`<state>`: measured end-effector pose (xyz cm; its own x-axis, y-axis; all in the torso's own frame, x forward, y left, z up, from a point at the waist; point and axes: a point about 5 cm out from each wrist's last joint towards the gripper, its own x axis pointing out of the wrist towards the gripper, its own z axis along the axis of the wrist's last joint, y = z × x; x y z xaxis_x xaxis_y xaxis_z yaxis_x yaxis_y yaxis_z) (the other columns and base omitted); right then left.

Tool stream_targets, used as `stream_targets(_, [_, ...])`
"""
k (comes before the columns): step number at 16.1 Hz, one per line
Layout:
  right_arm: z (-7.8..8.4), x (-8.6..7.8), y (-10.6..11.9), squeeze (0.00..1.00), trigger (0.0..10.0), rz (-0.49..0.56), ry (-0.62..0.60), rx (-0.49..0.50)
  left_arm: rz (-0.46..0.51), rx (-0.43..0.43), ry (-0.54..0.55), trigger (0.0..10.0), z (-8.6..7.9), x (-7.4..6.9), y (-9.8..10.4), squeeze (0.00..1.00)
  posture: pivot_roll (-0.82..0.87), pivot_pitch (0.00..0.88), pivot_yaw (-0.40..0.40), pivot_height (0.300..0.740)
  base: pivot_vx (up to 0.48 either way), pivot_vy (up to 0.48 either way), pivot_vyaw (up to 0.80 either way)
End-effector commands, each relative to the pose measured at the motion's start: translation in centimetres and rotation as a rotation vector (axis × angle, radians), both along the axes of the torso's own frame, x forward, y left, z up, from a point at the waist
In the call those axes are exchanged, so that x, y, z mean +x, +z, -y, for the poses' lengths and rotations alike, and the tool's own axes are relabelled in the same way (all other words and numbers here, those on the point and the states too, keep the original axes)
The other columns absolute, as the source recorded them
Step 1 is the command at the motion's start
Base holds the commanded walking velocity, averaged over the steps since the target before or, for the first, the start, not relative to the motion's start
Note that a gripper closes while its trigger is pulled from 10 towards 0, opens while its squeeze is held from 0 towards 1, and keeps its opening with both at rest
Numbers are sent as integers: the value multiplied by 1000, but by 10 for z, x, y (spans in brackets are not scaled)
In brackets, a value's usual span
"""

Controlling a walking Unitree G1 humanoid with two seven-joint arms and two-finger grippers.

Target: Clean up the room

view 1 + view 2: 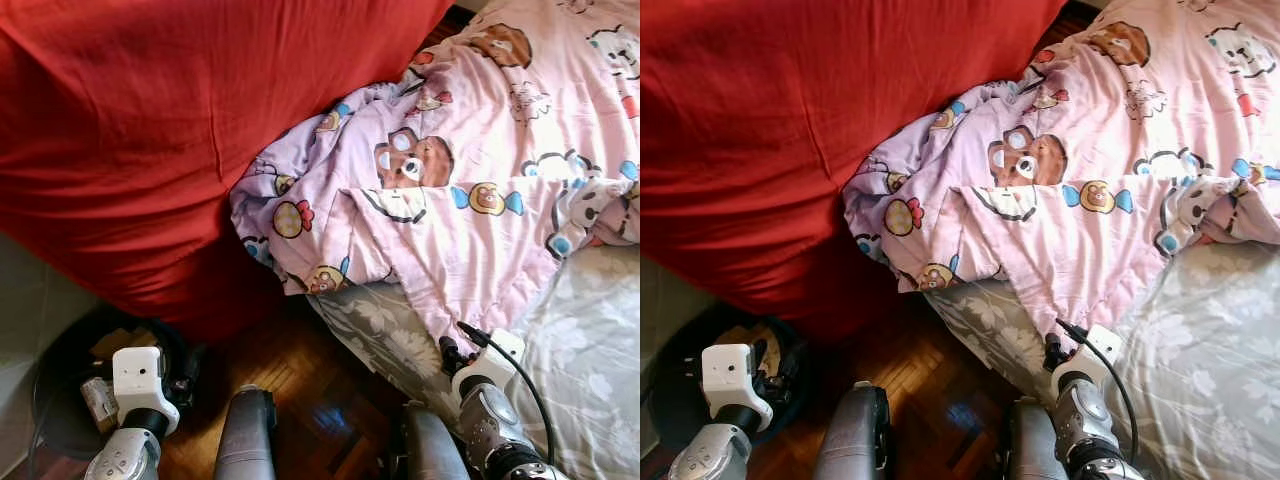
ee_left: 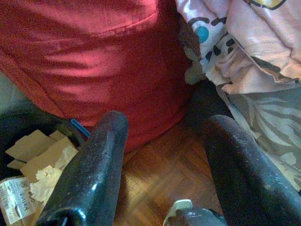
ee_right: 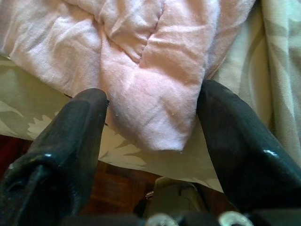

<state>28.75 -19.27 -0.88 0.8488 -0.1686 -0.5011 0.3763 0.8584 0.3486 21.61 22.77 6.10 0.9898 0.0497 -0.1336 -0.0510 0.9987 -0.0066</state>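
Observation:
A pink cartoon-print quilt [image 1: 470, 150] lies bunched on the bed, one corner [image 3: 141, 52] hanging over the grey floral sheet [image 1: 590, 360]. My right gripper [image 3: 151, 94] is open at the bed's edge, its fingers [image 3: 70, 136] on either side of that corner, with a gap to each. My left gripper [image 2: 167, 125] is open and holds nothing. It hangs low over the parquet floor [image 2: 164, 174] beside a black bin [image 1: 60, 370] holding cardboard scraps [image 2: 37, 150] and a labelled container [image 2: 16, 200].
A big red cushion [image 1: 150, 130] rests against the bed on the left and reaches down to the floor behind the bin. A strip of wooden floor [image 1: 320, 400] runs between cushion and bed. My two legs [image 1: 245, 440] stand on it.

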Motion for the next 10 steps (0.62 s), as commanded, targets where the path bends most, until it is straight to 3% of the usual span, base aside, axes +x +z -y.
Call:
stream_targets(1, [-3,-10,-11,0,10000,-56,-5,24,-38,1,11,10000,-6,-9,-4,0,127,370,36,637,0,0,0])
stream_targets(10, [0,-9,-10,0,10000,-77,-36,17,-69,4,12,10000,-6,-20,-5,0,139,394,42,637,0,0,0])
